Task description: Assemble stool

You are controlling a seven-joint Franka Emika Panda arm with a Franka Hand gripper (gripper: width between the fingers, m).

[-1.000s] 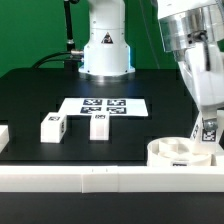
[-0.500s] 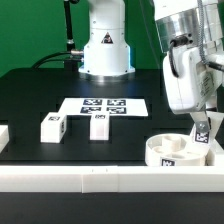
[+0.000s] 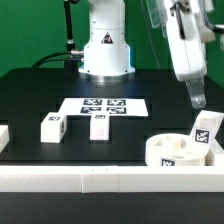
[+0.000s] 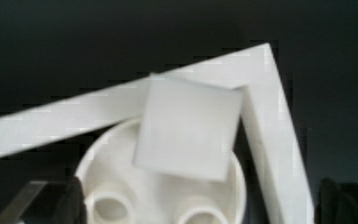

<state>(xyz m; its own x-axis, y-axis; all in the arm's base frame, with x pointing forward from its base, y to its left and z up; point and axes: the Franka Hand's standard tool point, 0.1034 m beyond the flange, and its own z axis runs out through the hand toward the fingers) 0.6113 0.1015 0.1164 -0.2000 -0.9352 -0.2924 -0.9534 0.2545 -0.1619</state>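
Note:
The round white seat (image 3: 176, 153) lies by the front rail at the exterior view's right. One white leg (image 3: 207, 133) with a tag stands tilted on its right edge. My gripper (image 3: 196, 99) is open and empty, above the leg and apart from it. In the wrist view the leg (image 4: 190, 130) stands on the seat (image 4: 149, 195) below the gripper (image 4: 194, 208), whose dark fingers (image 4: 44, 200) sit wide apart. Two more tagged legs (image 3: 52, 127) (image 3: 99, 125) lie on the black table at the left of centre.
The marker board (image 3: 103, 105) lies flat behind the two loose legs. The robot base (image 3: 105, 48) stands at the back. White rails (image 3: 70, 178) edge the table's front, and they meet in a corner in the wrist view (image 4: 256, 75).
The gripper has let go of the leg and risen away from it. The leg stays standing tilted on the seat's right edge.

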